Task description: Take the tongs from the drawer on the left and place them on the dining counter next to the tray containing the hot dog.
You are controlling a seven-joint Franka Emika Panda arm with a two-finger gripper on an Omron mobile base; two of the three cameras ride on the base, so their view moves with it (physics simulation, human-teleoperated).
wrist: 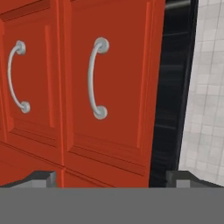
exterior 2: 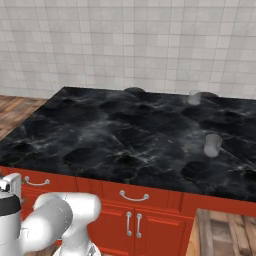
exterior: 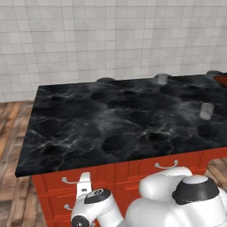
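Drawer [wrist: 103, 83] is closed, red front facing the hand camera, rolled sideways in that view so its curved silver handle [wrist: 94, 78] runs up-down. A second drawer front [wrist: 26, 78] with its own handle [wrist: 15, 76] sits just beside it. Tongs not visible; drawer fronts are shut so nothing inside shows. Gripper [wrist: 111, 179] is spread wide, nothing between the tips, facing the drawer front just short of the handle, not touching. Black counter edge [wrist: 170, 87] runs along the drawer's side in the hand view, white tile wall [wrist: 208, 87] beyond.

Counter [exterior: 111, 124] is black marble with white veins on a red base. Base views show drawer fronts with silver handles under the counter edge, one handle [exterior: 166, 165] near the arm. Two small clear glasses on the top: one [exterior: 206, 111] toward the right, one [exterior: 162, 79] near the far edge. A sliver of red-brown tray [exterior: 221, 80] shows at the right edge of the left base view. Wood floor [exterior: 13, 119] left of the counter.
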